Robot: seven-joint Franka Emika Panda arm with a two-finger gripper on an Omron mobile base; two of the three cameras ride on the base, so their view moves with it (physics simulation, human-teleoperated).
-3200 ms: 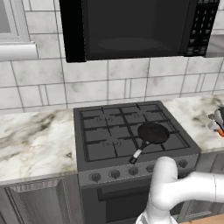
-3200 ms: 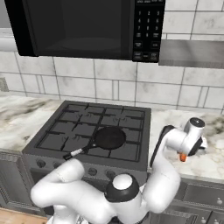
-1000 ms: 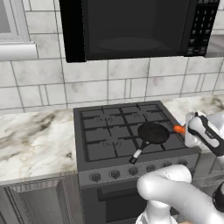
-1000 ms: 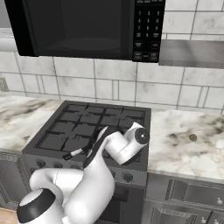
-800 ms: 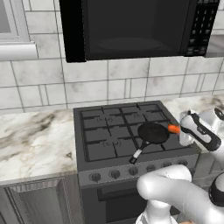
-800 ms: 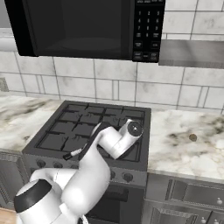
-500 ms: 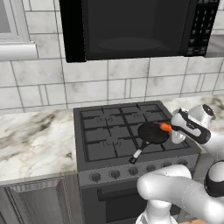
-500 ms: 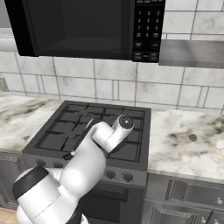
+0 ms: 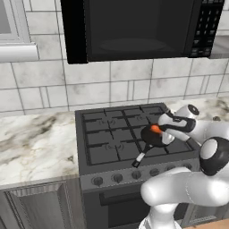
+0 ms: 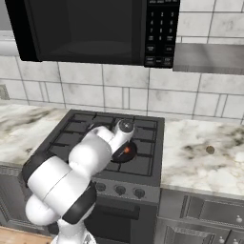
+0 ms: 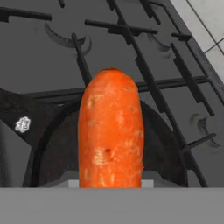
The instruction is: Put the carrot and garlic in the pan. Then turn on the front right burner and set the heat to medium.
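Claw (image 9: 157,130) clamped on carrot (image 11: 111,131), frame centre, long axis running bottom to top (rounded end uppermost), above pan (image 11: 162,144), stove right-centre.

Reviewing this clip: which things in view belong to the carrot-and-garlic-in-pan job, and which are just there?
Part of the job:
- carrot, held in the gripper above the pan
- pan on the stove
- garlic, a small pale item on the right counter, likely
- stove knob for the front right burner

Just there:
- microwave
- other stove knobs
- left counter
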